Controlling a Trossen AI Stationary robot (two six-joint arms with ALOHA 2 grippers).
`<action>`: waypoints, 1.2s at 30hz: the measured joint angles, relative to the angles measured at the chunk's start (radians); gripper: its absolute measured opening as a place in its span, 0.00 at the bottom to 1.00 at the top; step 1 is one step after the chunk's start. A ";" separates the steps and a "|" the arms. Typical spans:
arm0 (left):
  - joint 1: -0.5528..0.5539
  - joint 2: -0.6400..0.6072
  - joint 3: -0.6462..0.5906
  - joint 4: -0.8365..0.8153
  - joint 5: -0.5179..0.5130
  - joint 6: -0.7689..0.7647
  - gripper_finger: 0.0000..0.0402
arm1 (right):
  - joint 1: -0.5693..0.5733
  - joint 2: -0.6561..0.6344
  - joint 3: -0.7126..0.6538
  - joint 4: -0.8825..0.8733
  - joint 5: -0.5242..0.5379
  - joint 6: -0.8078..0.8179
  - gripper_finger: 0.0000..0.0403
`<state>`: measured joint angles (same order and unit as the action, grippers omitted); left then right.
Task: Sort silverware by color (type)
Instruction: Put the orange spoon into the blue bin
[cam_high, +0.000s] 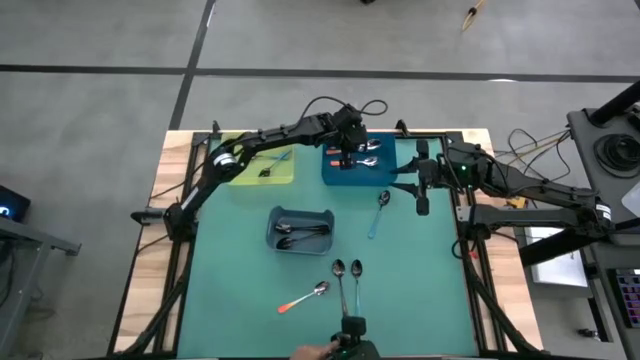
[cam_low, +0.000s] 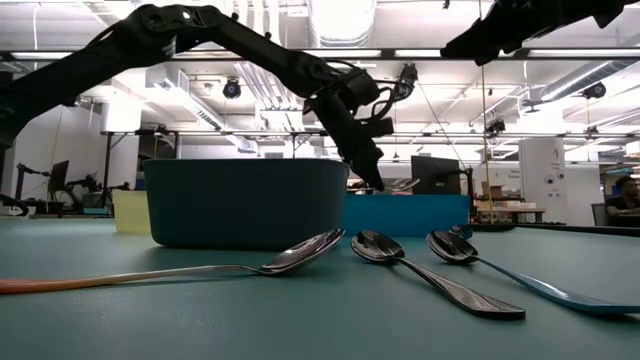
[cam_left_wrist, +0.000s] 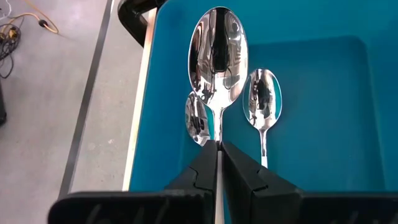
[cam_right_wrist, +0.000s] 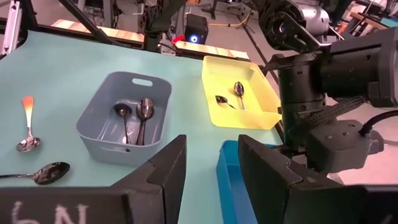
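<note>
A teal mat covers the surface (cam_high: 240, 300), wood showing at its edges. The left gripper (cam_left_wrist: 219, 149) pinches a spoon (cam_left_wrist: 217, 62) over the blue bin (cam_high: 340, 177). The right gripper (cam_high: 420, 190) waits beside it, fingers partly open. Loose spoons (cam_high: 347, 272) lie near the front edge. Beyond is an open workshop, perhaps with a person far right.

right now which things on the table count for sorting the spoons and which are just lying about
For the job:
- shiny metal spoon gripped by the left gripper over the blue plastic bin
- loose spoons on the mat: orange-handled spoon, dark metal spoon, two blue-handled spoons
- grey bin, yellow bin

Lying about:
- cables beyond the table's right edge
</note>
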<state>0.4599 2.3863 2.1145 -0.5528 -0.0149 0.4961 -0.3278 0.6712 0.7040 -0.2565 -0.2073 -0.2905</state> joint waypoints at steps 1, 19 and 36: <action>0.000 0.000 0.000 0.000 0.000 0.000 0.00 | 0.000 0.000 0.000 0.000 0.000 -0.001 0.34; 0.001 0.017 -0.004 -0.005 0.000 -0.021 0.00 | 0.000 0.000 0.000 0.000 0.000 -0.001 0.34; 0.005 0.020 -0.002 -0.099 0.131 -0.132 0.00 | 0.000 0.000 0.000 -0.001 0.000 -0.001 0.34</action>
<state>0.4650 2.4065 2.1120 -0.6517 0.1161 0.3640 -0.3279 0.6712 0.7040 -0.2573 -0.2070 -0.2913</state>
